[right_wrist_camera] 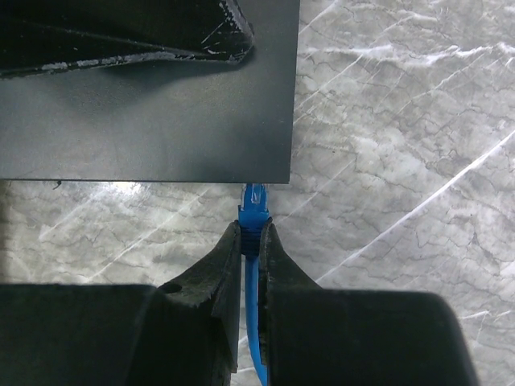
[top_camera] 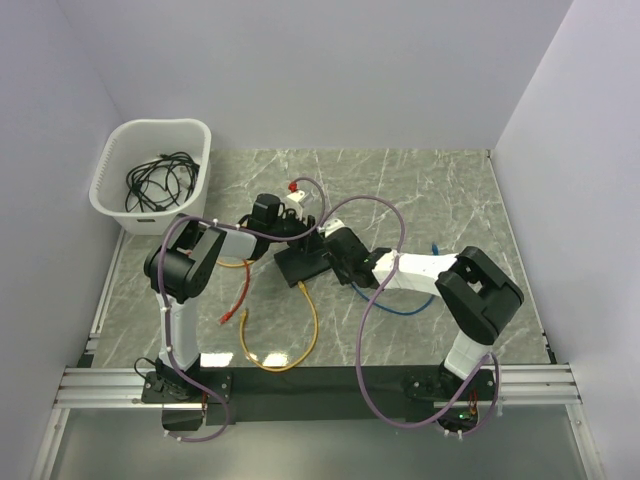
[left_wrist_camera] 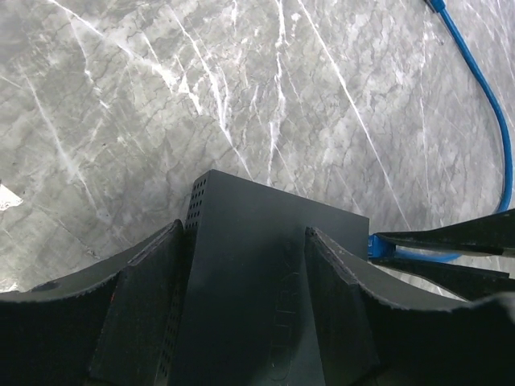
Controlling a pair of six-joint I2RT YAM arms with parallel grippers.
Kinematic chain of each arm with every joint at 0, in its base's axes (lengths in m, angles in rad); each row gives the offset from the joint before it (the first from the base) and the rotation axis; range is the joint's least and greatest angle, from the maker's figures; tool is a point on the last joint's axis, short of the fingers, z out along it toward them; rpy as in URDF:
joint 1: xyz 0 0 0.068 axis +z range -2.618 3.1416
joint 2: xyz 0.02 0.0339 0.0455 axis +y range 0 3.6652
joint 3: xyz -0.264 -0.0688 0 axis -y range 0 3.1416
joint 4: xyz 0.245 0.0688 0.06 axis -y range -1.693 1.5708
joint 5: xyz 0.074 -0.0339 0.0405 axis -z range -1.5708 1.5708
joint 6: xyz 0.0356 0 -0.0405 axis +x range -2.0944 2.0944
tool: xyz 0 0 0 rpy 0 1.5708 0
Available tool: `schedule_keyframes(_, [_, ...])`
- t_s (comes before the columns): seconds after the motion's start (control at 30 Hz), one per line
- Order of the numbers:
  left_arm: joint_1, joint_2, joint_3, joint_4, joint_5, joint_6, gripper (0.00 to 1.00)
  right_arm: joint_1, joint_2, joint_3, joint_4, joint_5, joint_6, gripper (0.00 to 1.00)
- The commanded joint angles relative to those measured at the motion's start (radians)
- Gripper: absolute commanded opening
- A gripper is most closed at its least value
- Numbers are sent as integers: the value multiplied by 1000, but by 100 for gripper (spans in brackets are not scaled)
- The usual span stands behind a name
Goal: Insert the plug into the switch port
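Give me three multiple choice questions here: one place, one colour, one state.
1. Where are the thin black cables? A) in the white slotted plastic basket B) on the marble tabletop C) on the wall
2. What colour is the small plastic plug in the right gripper? A) yellow B) blue C) red
3. What state is the right gripper in? A) wide open B) shut on the plug C) out of view
Answers: 1 A, they coil inside the basket; 2 B, the right wrist view shows blue; 3 B, its fingers pinch the plug.

Marble table: white basket far-left; switch centre; yellow cable, red cable, blue cable.
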Motion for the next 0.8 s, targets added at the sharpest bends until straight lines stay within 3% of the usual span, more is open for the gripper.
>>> schedule_keyframes(0.0, [-49, 5, -49, -157, 72, -68, 66, -3, -36, 7, 217, 11, -6, 0])
schedule_keyframes(0.2, [-56, 9, -48, -154, 84, -68, 61, -17, -99, -54, 301, -63, -53, 0])
schedule_keyframes(0.7, [-77, -4, -69, -130, 132, -70, 22, -31, -89, -78, 341, -91, -50, 0])
schedule_keyframes(0.77, [-82, -6, -80, -111, 153, -78, 22, -32, -90, -81, 343, -91, -52, 0])
